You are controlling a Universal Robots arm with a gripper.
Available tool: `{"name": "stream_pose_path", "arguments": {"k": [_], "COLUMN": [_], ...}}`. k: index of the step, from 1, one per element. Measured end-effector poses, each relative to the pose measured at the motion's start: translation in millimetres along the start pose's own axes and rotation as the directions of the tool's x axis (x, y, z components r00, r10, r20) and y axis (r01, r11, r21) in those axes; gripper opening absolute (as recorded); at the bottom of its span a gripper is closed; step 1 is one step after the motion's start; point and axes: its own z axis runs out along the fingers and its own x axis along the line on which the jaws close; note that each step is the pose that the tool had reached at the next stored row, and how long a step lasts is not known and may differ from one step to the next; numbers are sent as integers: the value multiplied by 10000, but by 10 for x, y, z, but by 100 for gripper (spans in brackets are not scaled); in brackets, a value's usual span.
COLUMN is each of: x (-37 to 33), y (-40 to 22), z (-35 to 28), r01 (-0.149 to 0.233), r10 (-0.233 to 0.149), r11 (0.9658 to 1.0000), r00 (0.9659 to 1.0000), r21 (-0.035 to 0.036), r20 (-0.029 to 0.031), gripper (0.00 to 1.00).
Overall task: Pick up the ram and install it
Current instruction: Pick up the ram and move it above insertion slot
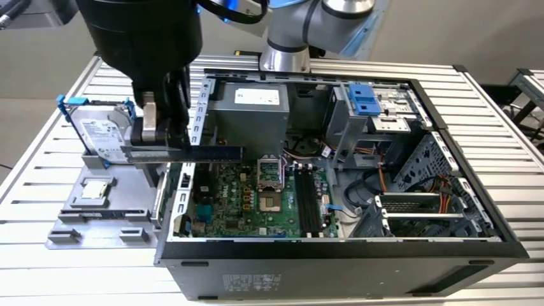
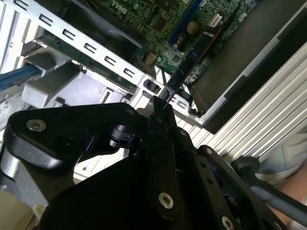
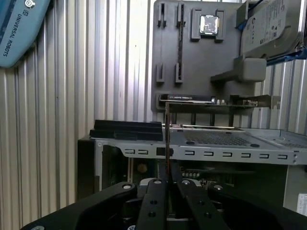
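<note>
Counted: two rams (image 1: 214,153), one gripper (image 1: 160,145), one silver hard drive (image 1: 95,132), one square CPU chip (image 1: 93,190), one grey parts tray (image 1: 68,223), one open PC case (image 1: 340,252).

Gripper clamped narrow on one ram, gripping near one end. Stick carried on edge, long side level, free end reaching toward the exterior view's right. Hanging over the case wall on the exterior view's left, above the motherboard (image 1: 246,201) edge, touching nothing but the fingers (image 3: 154,191). Seen edge-on as a thin line in the first wrist view: ram (image 3: 167,134) rising out of the gripper (image 3: 167,181).

Tray contents: the other ram in its holder, hard drive standing upright with blue brackets, CPU chip lying flat in its recess. Also in the first wrist view: hard drive (image 3: 271,28), CPU chip (image 3: 209,24).

Case contents: motherboard on the floor, grey power supply (image 1: 251,108) at the back, drive cage with a blue bracket (image 1: 364,99), cable bundle. Black memory slots (image 1: 307,201) well apart from the ram; exact slot count hard to tell.

All of it on a slatted metal table (image 1: 102,274).
</note>
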Motion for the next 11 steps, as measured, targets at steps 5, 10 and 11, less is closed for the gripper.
{"name": "stream_pose_path", "arguments": {"k": [5,10,11], "x": [4,7,8], "y": [-166,-291,-323], "z": [0,-1,-2], "r01": [0,0,0], "r10": [0,0,0], "r11": [10000,10000,10000], "r00": [10000,10000,10000], "r21": [0,0,-1], "r20": [0,0,-1], "gripper": [0,0,0]}}
